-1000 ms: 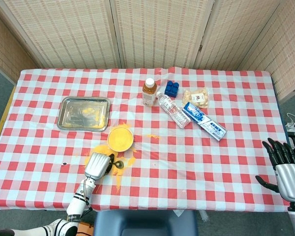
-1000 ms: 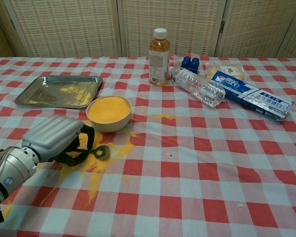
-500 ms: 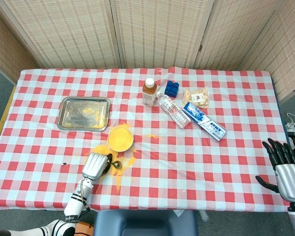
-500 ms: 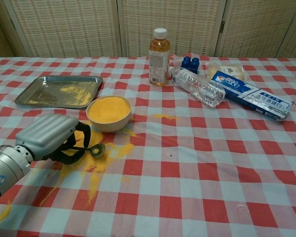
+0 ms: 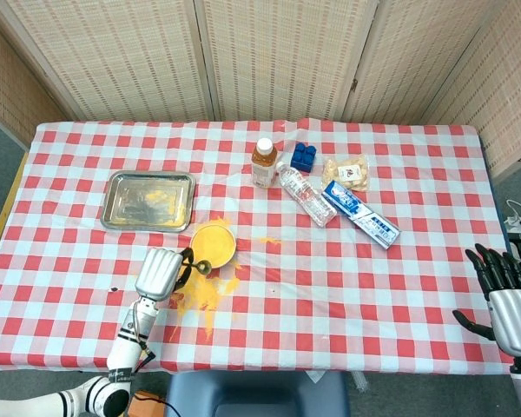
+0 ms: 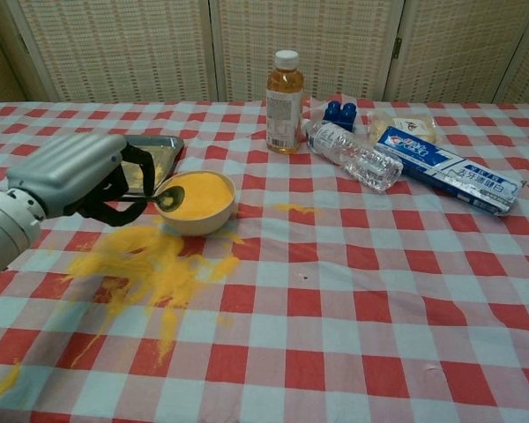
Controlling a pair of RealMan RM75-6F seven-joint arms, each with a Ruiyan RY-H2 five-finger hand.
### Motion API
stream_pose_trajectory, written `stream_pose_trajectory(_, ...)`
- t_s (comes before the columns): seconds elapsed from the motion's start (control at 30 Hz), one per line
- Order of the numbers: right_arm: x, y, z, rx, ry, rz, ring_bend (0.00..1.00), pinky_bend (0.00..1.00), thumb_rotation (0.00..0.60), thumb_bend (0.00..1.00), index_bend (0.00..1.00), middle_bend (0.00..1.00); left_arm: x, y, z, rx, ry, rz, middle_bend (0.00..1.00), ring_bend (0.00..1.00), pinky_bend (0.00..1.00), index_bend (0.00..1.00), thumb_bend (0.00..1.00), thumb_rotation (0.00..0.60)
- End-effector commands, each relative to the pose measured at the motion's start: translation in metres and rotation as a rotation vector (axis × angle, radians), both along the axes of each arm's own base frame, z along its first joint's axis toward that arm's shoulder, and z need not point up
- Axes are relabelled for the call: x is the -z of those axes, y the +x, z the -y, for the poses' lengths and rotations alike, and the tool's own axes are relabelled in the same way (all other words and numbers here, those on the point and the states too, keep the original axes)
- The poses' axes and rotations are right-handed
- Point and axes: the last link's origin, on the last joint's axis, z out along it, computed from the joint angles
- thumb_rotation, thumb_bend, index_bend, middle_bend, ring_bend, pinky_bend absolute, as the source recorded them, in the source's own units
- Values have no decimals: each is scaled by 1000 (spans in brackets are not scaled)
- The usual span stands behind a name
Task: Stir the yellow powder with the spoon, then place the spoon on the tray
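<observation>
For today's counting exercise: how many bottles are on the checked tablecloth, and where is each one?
2. The amber drink bottle stands upright at the far middle of the table. The clear water bottle lies on its side just right of it, beside the toothpaste box. None appears hidden.

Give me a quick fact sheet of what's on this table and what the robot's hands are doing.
Left hand: holds spoon near bowl's rim
Right hand: empty, fingers spread, off table's right edge
Bowl: full of yellow powder
Spill: yellow powder on tablecloth
Tray: metal, powder-smeared
Behind: juice bottle, water bottle lying, toothpaste box
</observation>
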Motion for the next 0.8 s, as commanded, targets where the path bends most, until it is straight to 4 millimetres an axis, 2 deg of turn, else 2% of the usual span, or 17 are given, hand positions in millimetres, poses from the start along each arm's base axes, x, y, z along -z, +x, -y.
stream_pose_trajectory(0.03, 0, 0, 0, 1, 1, 0, 0, 0, 600, 65, 0, 0, -6, 11, -12, 2, 14, -13, 1000, 1000, 1000, 595, 433, 600)
stream_pose_trajectory(0.37, -2, -3, 4, 14, -7, 3, 0, 0, 600, 65, 0, 0, 10, 30, -39, 6, 10, -88, 1000, 1000, 1000, 590, 434, 600)
stream_pose_trajectory(0.53, -5, -4, 4, 20, -15, 6, 0, 0, 600, 65, 0, 0, 17, 30, -48, 5, 13, -121, 1000, 1000, 1000, 585, 433, 600)
stream_pose_trajectory(0.7, -6, -5, 5, 25, -21, 7, 0, 0, 600, 65, 0, 0, 23, 25, -49, 9, -3, -136, 1000, 1000, 1000, 525, 433, 600)
stream_pose_trajectory(0.8, -6, -5, 5, 23, -17, 6, 0, 0, 600, 65, 0, 0, 27, 23, -50, 7, -9, -143, 1000, 1000, 1000, 442, 432, 600)
